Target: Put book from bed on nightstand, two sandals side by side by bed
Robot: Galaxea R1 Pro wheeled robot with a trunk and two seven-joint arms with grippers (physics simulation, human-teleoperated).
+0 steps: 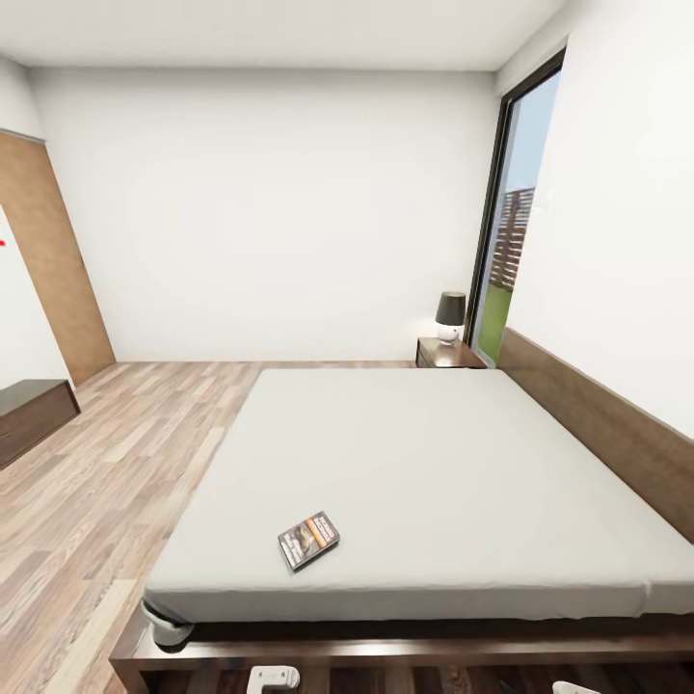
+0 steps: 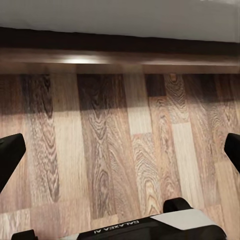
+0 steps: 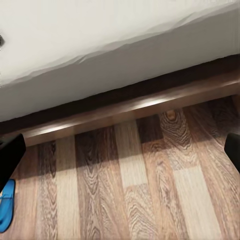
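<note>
The book (image 1: 308,540) is lying flat on the grey mattress of the bed (image 1: 434,482), near the side edge and toward the robot's left, its cover facing up and nothing touching it, so it is sitting within likely reach from where the robot is standing at the side of the frame. The nightstand (image 1: 445,355) is waiting at the far corner beside the window, carrying a small lamp (image 1: 449,316), well apart from the book. One blue sandal (image 3: 6,210) is peeking in on the floor (image 2: 120,160) near the bed frame, beside the right gripper (image 3: 120,150). Both the left gripper (image 2: 120,150) and the right one are hanging low over the planks with fingers spread wide and holding nothing, probably parked during the approach.
</note>
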